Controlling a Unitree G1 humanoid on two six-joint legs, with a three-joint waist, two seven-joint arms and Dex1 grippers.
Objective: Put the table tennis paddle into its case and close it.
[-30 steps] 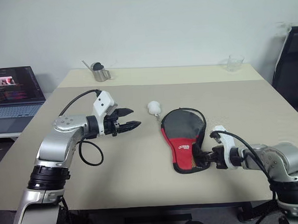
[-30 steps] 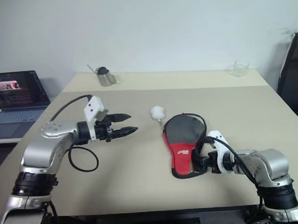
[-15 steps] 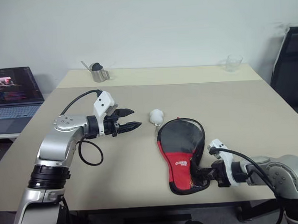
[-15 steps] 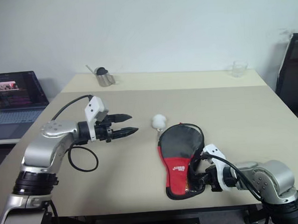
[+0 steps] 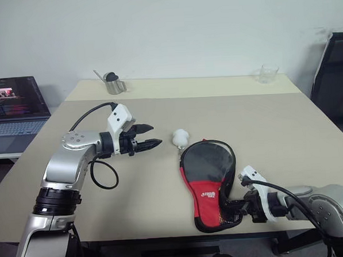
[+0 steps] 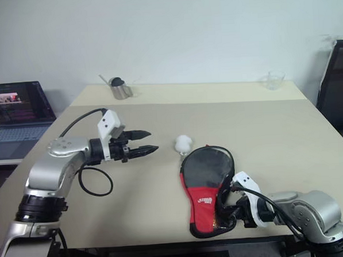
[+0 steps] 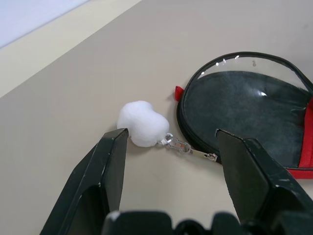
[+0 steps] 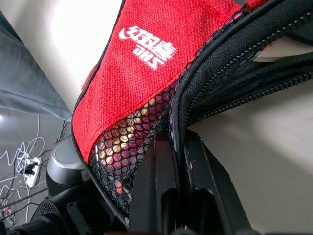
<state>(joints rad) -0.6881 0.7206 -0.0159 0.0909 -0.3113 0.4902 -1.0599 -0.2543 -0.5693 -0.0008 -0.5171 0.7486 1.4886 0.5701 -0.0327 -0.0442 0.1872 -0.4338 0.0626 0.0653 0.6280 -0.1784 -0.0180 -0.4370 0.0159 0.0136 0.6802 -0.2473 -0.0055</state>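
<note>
The black case with its red panel and mesh pocket lies flat near the table's front edge, round end away from me. My right gripper is shut on the zip rim at its narrow end. A light tone shows through the mesh; the table tennis paddle itself is hidden. A white fluffy zip pull lies at the case's far left side. My left gripper hovers open to the left of that pull, with nothing between its fingers.
A metal cup and a clear glass stand along the table's far edge. An open laptop sits on a side desk at the left. A black chair stands at the right.
My right gripper has drawn back toward the front edge, dragging the case with it and slightly left; the white pull followed. The left arm has stayed still.
</note>
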